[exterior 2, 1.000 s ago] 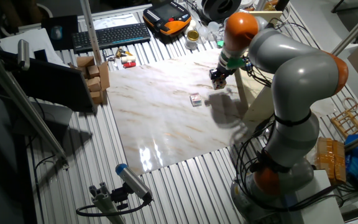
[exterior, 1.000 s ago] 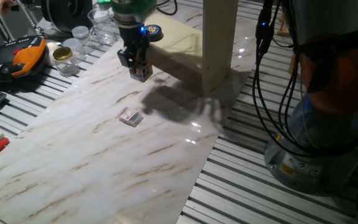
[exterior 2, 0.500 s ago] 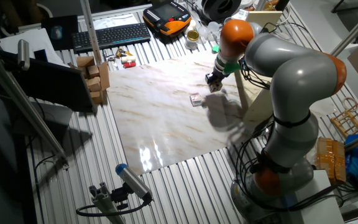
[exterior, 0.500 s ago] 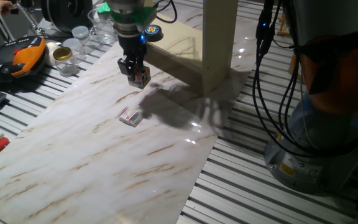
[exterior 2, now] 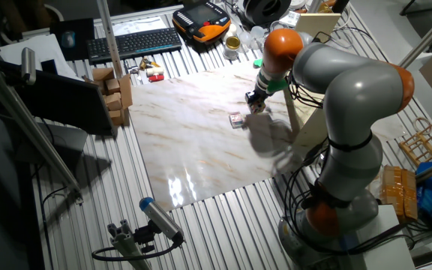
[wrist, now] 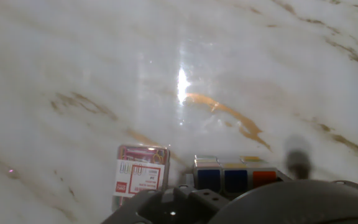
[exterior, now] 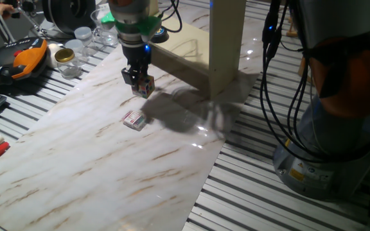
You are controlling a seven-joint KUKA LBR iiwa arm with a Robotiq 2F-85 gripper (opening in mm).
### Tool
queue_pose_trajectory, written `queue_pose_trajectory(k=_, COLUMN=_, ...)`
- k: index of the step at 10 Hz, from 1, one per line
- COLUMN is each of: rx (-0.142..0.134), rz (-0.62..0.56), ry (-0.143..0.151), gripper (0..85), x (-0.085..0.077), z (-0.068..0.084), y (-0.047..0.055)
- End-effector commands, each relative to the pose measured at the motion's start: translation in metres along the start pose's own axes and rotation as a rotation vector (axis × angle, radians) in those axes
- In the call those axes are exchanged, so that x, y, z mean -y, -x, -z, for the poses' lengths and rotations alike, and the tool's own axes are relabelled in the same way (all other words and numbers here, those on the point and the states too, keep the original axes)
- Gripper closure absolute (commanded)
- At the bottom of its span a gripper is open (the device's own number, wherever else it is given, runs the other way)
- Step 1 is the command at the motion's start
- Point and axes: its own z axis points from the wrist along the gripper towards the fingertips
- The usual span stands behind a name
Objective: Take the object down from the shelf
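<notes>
Gripper [exterior: 142, 85] jaws clamp small multicoloured puzzle cube [exterior: 144, 86], beside pale beige wooden shelf [exterior: 201, 51]. Risk: early release bounces cube toward small red-white card box [exterior: 133, 120].

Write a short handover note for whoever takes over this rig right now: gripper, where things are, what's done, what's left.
Gripper: shut on the cube, a small multicoloured puzzle cube, low over the marble board.
Shelf: behind the gripper; the cube is already off it.
Small red-and-white box: lying flat on the board, just in front of the gripper.
Done: cube taken from the shelf and carried out over the board.
Left: set the cube down clear of the box, open the gripper, pull back.
</notes>
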Motion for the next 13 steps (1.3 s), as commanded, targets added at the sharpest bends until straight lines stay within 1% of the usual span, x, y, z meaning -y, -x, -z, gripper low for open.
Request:
queue_pose_trajectory(k=1, rx=0.004, rz=-0.003, ry=0.005, gripper=85.0, x=-0.002, z=-0.006, y=-0.001)
queue_pose_trajectory(k=2, rx=0.005, rz=-0.006, ry=0.01, gripper=85.0, x=-0.003, z=-0.011, y=-0.001)
queue_pose_trajectory(k=5, rx=-0.008, rz=-0.008, ry=0.0, gripper=85.0, x=-0.004, z=-0.019, y=-0.001)
queue_pose_trajectory(k=6, rx=-0.007, rz=-0.01, ry=-0.001, gripper=85.0, x=-0.004, z=-0.025, y=-0.001)
queue_pose_trajectory(k=7, rx=-0.002, rz=-0.012, ry=0.005, gripper=85.0, x=-0.005, z=-0.031, y=-0.002)
queue_pose_trajectory(k=8, rx=0.002, rz=-0.016, ry=0.018, gripper=85.0, x=-0.005, z=-0.035, y=-0.003)
queue_pose_trajectory(k=13, rx=0.002, rz=-0.018, ry=0.027, gripper=85.0, x=-0.006, z=-0.042, y=-0.004)
